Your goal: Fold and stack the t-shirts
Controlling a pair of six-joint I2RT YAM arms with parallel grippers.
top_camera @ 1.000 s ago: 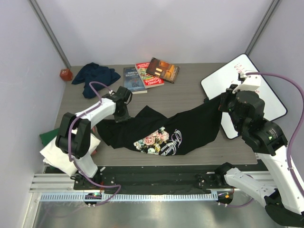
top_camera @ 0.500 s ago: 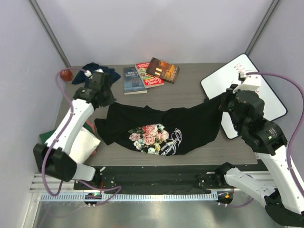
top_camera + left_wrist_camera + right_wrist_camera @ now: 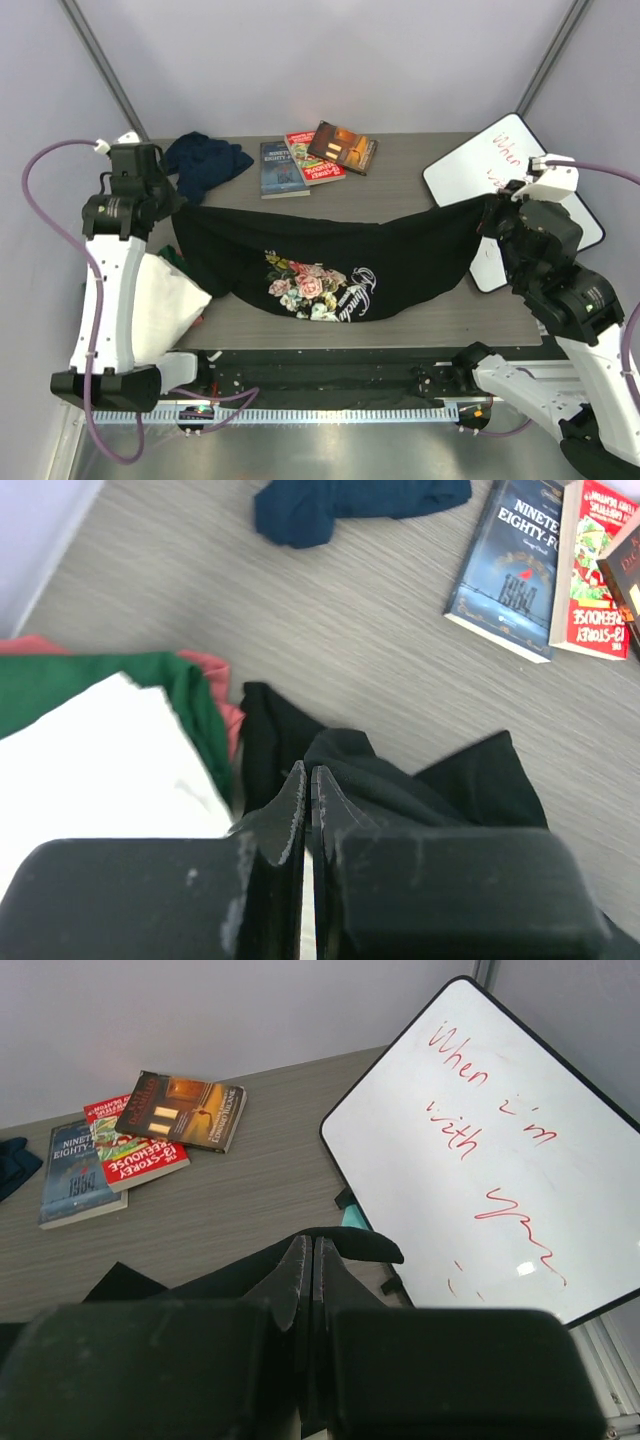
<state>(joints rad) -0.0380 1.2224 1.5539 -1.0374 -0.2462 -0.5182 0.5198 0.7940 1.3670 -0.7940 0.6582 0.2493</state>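
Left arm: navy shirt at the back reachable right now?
Probably not yet: the left fingers are shut on a corner of the black shirt. The navy shirt lies nearby with bare table between, so the path looks free once it lets go.

Grey wood-grain table [image 3: 400,200] holds books and shirts.
Three books [image 3: 315,155] at the far edge; navy shirt [image 3: 205,160] left of them, whiteboard [image 3: 465,175] right, white shirt [image 3: 165,300] and green shirt [image 3: 60,685] near-left.
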